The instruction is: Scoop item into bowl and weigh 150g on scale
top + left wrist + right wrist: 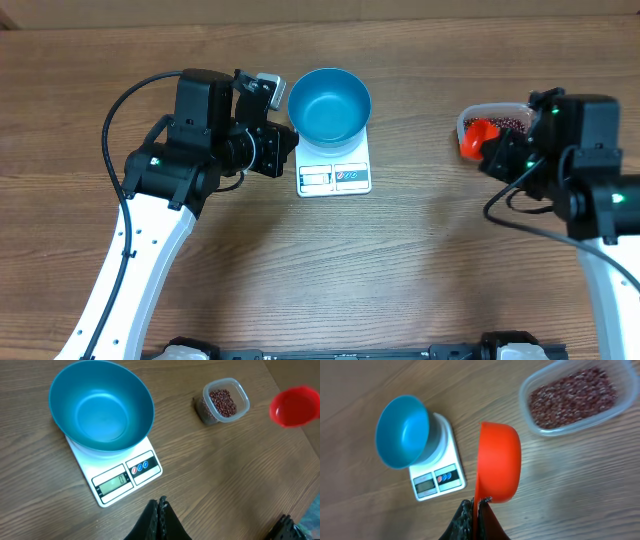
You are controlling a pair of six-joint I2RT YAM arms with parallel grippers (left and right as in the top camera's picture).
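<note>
Your right gripper (477, 506) clamps the red scoop (500, 460) near the tub (526, 397) of beans (570, 395), ready to dip, while your left gripper (160, 510), closed and empty, idles near the bowl (100, 410) on the scale (150, 455).

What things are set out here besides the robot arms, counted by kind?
Bowls: 1, the blue bowl, empty, on the scale.
Scales: 1, the white scale.
Tubs: 1, the clear tub holding beans.
Scoops: 1, the red scoop, held in the right pincer.
Total: 4 things, with the beans taken as one heap, not counted.
</note>
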